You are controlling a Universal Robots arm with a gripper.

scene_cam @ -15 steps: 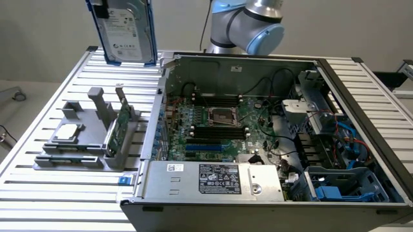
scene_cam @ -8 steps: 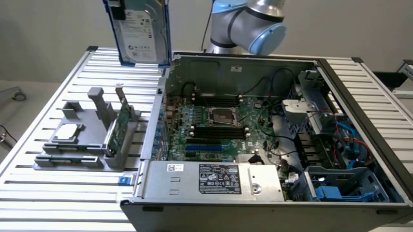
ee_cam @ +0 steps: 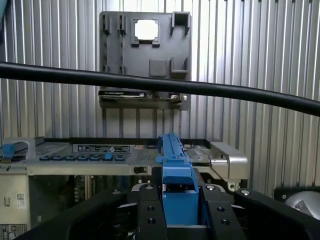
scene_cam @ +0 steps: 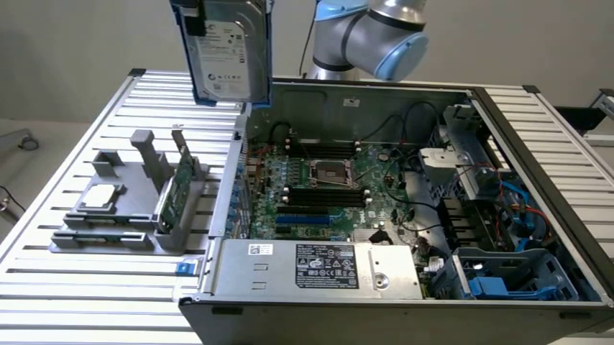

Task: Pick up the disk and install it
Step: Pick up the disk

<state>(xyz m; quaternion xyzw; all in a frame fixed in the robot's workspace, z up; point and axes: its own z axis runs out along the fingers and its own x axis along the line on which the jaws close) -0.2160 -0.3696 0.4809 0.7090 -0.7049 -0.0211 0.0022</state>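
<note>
Grey holder (scene_cam: 96,241) at exterior view's left; disk (scene_cam: 228,54) aloft, upright, over computer case (scene_cam: 384,92) wall nearest holder; gripper (ee_cam: 180,212) half-closed, clamping its blue rail (ee_cam: 175,150). We judge pick done, carry stage. Install calls for lining rails with blue bay (scene_cam: 499,284), exterior view's right.

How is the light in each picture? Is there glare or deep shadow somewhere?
Exterior view: bright, uneven light on the slatted table and the raised disk, with near-white glare on the slats left of the case; the inside of the computer case lies in shade. Wrist view: the silver chip in the grey tray glares almost white; a black cable crosses as a dark band.
</note>
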